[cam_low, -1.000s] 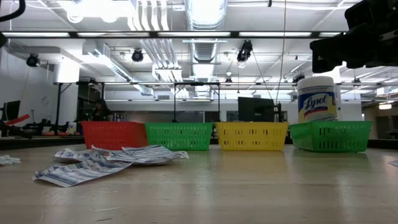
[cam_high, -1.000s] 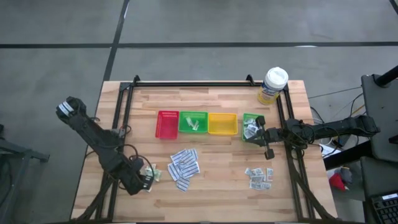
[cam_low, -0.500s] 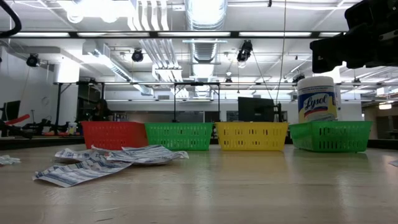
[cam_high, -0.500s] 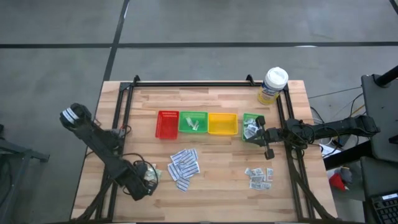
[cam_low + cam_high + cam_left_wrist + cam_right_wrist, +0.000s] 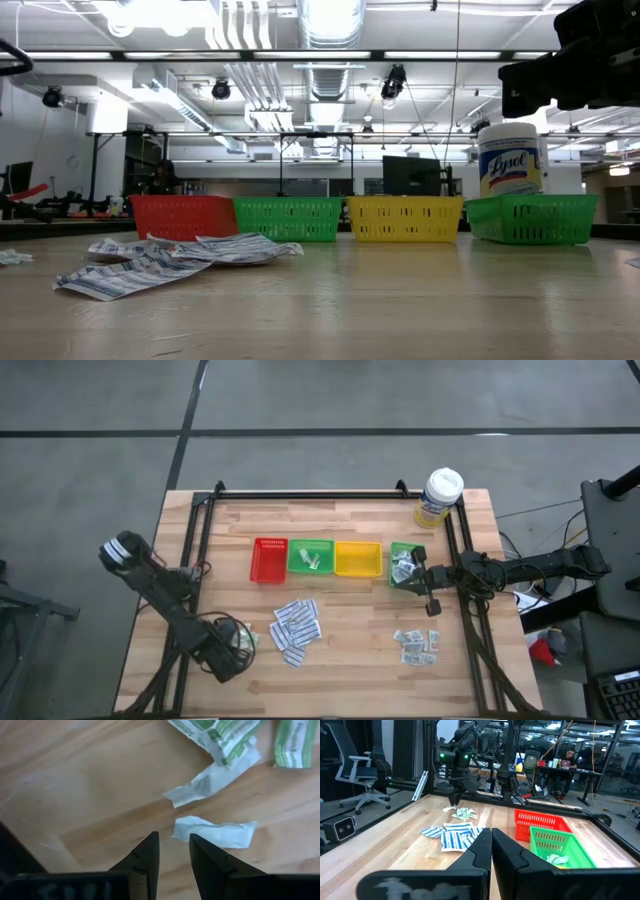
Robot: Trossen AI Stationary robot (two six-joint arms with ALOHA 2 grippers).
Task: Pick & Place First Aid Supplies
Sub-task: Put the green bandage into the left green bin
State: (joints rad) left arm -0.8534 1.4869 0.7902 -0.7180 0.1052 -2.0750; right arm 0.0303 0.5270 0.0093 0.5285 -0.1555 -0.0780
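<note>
Lighting even, bright, from overhead. Ceiling lights (image 5: 150, 12) blown out at 11 o'clock in low view; long tube fixtures glare white. Table (image 5: 350, 525) in high view evenly lit, shadows faint and short. Low view: near tabletop soft, out of focus; baskets (image 5: 290, 218) sharper. Left wrist view blurred throughout, packets (image 5: 215, 831) smeared, print unreadable. Right wrist view: near fingers (image 5: 475, 852) blurred, background room dimmer, straight lines bowed toward edges.

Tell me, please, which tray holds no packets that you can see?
The yellow tray: its floor looks bare, while the green tray beside it holds a few sachets.
</note>
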